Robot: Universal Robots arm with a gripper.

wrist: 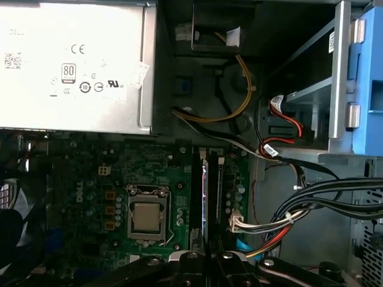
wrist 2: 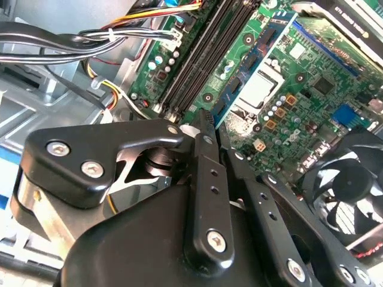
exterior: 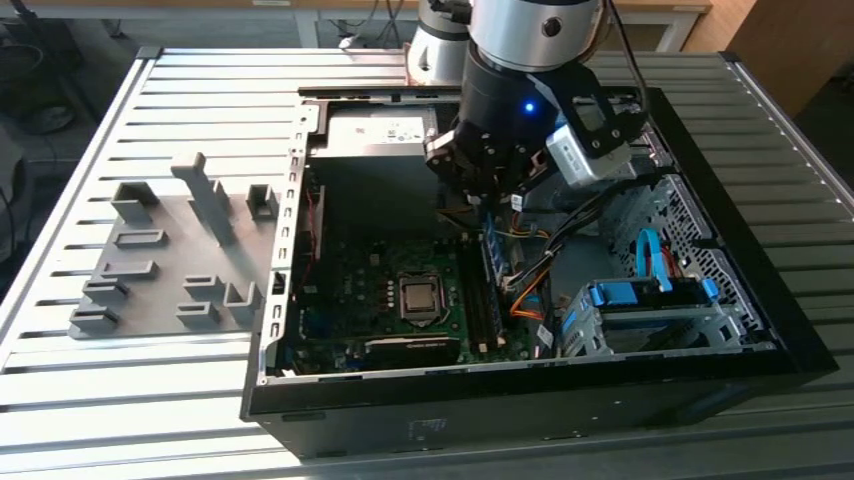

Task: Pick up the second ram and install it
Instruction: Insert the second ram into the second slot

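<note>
My gripper (exterior: 487, 212) hangs inside the open computer case (exterior: 287, 300), above the motherboard (exterior: 400, 270). It is shut on the second ram (exterior: 493, 255), a thin blue-green stick that reaches down from the fingers toward the black memory slots (exterior: 481, 310). In the second wrist view the gripper (wrist 2: 212, 128) holds one end of the ram (wrist 2: 257, 60), which runs alongside the slots (wrist 2: 203, 54). The first wrist view has the ram (wrist: 204, 197) edge-on, lined up between the slots (wrist: 196, 197) just past the gripper (wrist: 206, 258).
A grey slotted holder block (exterior: 174, 270) lies on the ribbed table at the exterior view's left. Inside the case are the processor socket (exterior: 419, 296), a power supply (exterior: 380, 128), cable bundles (exterior: 534, 290), a blue drive cage (exterior: 641, 295) and a fan (wrist 2: 353, 191).
</note>
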